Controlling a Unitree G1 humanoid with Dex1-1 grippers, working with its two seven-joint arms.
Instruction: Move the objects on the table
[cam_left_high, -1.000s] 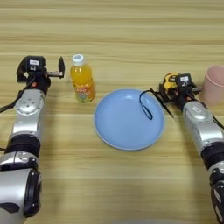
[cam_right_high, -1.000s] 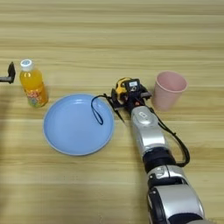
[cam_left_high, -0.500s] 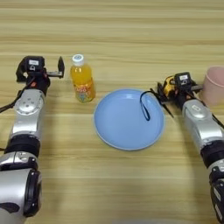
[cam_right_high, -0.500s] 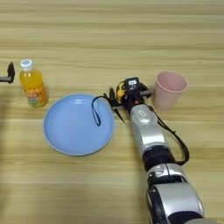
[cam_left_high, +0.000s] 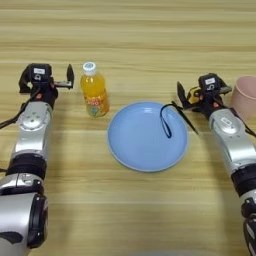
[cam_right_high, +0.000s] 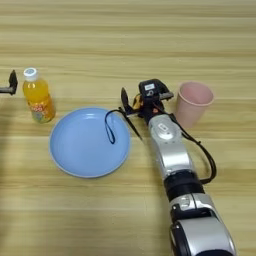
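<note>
While our right gripper (cam_right_high: 131, 104) sits just right of the blue plate (cam_left_high: 135, 150), fingers spread around the tape measure (cam_right_high: 138, 102), only its cord (cam_left_high: 165, 120) lies on the plate. Bottle (cam_left_high: 94, 90) and cup (cam_right_high: 192, 102) remain beside it; our left gripper (cam_left_high: 50, 82) stands open near the bottle.

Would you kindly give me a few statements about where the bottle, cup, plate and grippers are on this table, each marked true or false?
1. The white-capped orange-drink bottle stands upright on the wooden table, left of the round blue plate. True.
2. The pink plastic cup lies tipped over on the plate. False: it stands upright on the table, right of the plate.
3. The black cord loop lies over the plate's right part. True.
4. The right gripper is at the yellow-and-black tape measure, between plate and cup. True.
5. The left gripper is closed around the bottle. False: it sits just left of the bottle, fingers apart.
</note>
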